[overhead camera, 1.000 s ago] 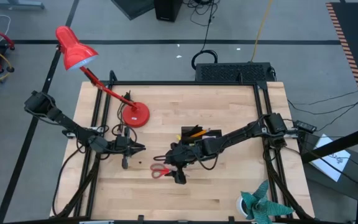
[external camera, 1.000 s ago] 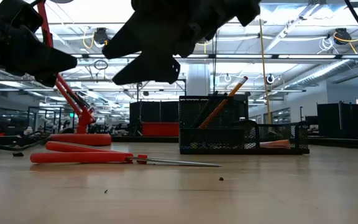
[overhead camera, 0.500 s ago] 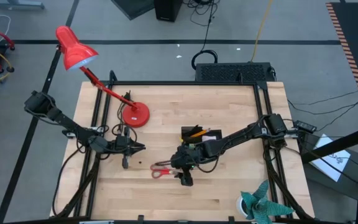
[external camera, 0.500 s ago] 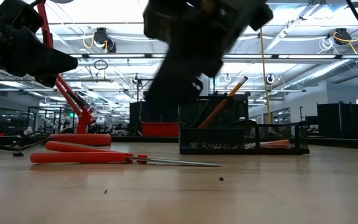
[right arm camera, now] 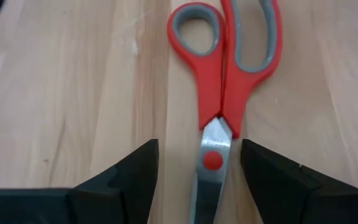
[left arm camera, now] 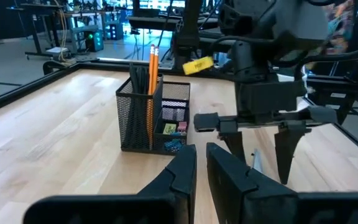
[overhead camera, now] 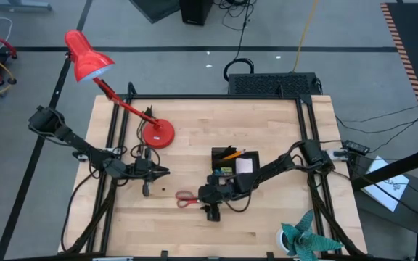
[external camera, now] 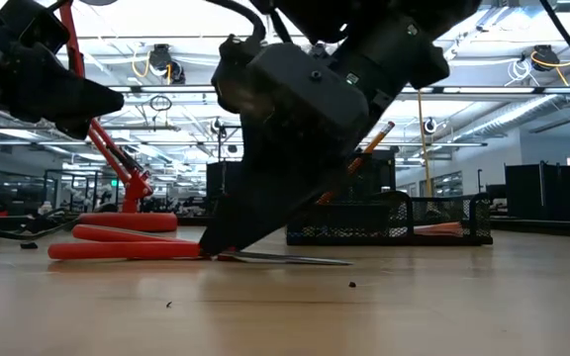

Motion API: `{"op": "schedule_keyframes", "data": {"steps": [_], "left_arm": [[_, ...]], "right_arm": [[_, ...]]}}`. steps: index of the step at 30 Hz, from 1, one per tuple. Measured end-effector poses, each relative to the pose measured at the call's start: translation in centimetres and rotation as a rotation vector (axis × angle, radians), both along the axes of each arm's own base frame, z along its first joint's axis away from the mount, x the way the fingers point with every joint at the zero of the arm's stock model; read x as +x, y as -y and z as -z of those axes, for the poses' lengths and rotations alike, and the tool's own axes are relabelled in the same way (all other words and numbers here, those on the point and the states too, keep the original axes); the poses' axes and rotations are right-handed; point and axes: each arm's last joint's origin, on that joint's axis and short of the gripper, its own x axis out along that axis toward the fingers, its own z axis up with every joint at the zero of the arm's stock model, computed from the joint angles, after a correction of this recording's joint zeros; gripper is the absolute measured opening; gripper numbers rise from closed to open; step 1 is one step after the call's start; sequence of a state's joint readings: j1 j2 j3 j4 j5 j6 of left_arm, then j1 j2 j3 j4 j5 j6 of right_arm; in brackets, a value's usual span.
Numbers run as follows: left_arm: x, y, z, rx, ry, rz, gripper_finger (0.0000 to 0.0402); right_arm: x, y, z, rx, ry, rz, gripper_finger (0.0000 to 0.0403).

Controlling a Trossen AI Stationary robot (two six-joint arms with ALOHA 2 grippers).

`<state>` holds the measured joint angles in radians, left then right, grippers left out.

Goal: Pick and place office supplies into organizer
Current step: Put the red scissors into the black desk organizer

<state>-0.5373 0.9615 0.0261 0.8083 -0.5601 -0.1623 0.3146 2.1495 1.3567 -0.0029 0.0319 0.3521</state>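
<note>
Red-handled scissors (overhead camera: 187, 198) (right arm camera: 225, 81) lie flat on the wooden table, handles toward the table's left. My right gripper (overhead camera: 206, 204) (right arm camera: 199, 168) is low over them and open, one finger on either side of the blades by the pivot screw, apart from them. The black mesh organizer (overhead camera: 234, 163) (left arm camera: 154, 118) stands just beyond, with orange pencils (left arm camera: 151, 81) upright in its tall cup. My left gripper (overhead camera: 164, 172) (left arm camera: 201, 165) waits shut above the table's left part, holding nothing.
A red desk lamp stands with its base (overhead camera: 157, 134) at the far left, its head (overhead camera: 87, 58) out past the table's corner. A teal leafy object (overhead camera: 303, 239) sits at the near right corner. A black box with cables (overhead camera: 271, 83) lies beyond the far edge.
My right gripper has come down toward the table and a little toward its near edge, tipping further downward, until its open fingers straddle the scissors' blades. The scissors have stayed where they were.
</note>
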Motion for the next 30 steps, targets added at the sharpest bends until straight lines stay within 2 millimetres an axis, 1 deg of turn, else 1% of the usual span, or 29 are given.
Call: {"op": "schedule_keyframes", "data": {"steps": [4, 7, 8, 11, 15, 18, 22, 25, 30], "left_arm": [[0.0, 0.0, 0.0, 0.002, -0.004, 0.0, 0.0047], [0.0, 0.0, 0.0, 0.002, -0.004, 0.001, 0.0047], [0.0, 0.0, 0.0, 0.002, -0.004, 0.001, 0.0047], [0.0, 0.0, 0.0, 0.002, -0.004, 0.001, 0.0047], [0.0, 0.0, 0.0, 0.002, -0.004, 0.001, 0.0047], [0.0, 0.0, 0.0, 0.002, -0.004, 0.001, 0.0047], [0.0, 0.0, 0.0, 0.002, -0.004, 0.001, 0.0047], [0.0, 0.0, 0.0, 0.002, -0.004, 0.001, 0.0047], [0.0, 0.0, 0.1, 0.004, -0.008, 0.001, 0.0047]], "right_arm": [[-0.2, -0.2, 0.4, -0.048, -0.007, 0.029, 0.022], [-0.2, -0.2, 0.7, -0.101, -0.001, 0.029, 0.0211], [-0.3, -0.3, 1.0, -0.121, -0.004, 0.032, 0.0206], [-0.5, -0.6, 2.1, -0.188, -0.018, 0.015, 0.0189], [-0.6, -0.6, 3.8, -0.218, -0.062, -0.015, 0.0162], [-0.7, -0.5, 4.5, -0.228, -0.072, -0.029, 0.0129], [-0.5, -0.6, 4.5, -0.233, -0.056, -0.036, 0.0074], [-0.3, -0.6, 4.2, -0.261, -0.017, -0.024, 0.0074], [0.2, -0.6, 2.3, -0.303, 0.077, -0.026, 0.0074]]}}
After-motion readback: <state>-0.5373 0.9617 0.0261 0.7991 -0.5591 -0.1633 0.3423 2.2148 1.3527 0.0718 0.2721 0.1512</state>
